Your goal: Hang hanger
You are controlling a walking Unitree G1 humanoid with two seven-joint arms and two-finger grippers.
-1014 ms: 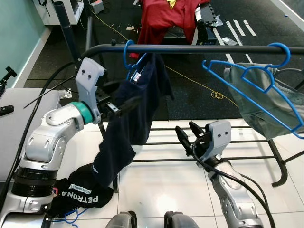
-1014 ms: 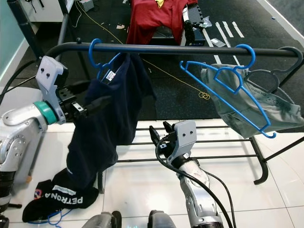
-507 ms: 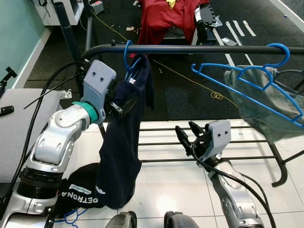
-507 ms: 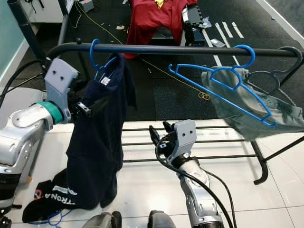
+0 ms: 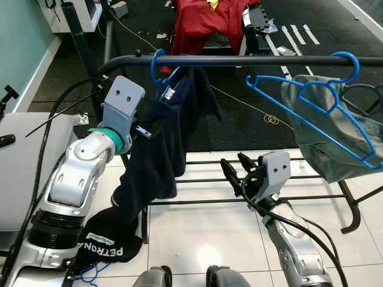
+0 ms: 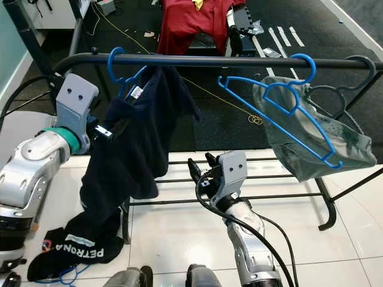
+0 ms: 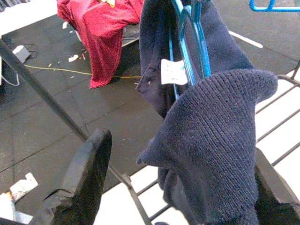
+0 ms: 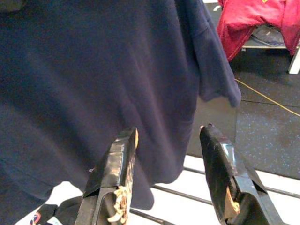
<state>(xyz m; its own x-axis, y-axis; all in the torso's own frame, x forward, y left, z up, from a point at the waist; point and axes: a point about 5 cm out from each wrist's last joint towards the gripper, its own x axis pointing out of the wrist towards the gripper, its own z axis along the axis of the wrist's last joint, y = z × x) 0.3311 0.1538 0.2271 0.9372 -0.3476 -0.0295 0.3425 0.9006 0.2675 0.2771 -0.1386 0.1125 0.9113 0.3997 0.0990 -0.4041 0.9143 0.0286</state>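
Note:
A blue hanger (image 5: 160,67) carrying a navy garment (image 5: 161,143) is hooked over the black rail (image 5: 239,60) near its left end. My left gripper (image 7: 183,147) is up beside the garment, just below the hanger. Its jaws stand wide open, with a fold of navy knit lying between them against one finger (image 7: 84,178). My right gripper (image 5: 236,166) is open and holds nothing. It is low in front of the rack, with the navy cloth (image 8: 93,75) ahead of it. A second blue hanger (image 5: 311,110) hangs empty at the rail's right end, in front of a grey-green garment on a dark grey hanger.
A black cloth with white lettering (image 5: 105,242) lies on the white tiles at lower left. The rack's lower bars (image 5: 305,179) run behind my right arm. A red garment (image 5: 209,24) drapes over a seat at the back. A grey surface (image 5: 24,173) stands on the left.
My left gripper closed in toward the hanger's neck. The navy garment swung and hangs spread again. The right-hand blue hanger and the grey-green garment swayed. My right arm stayed put.

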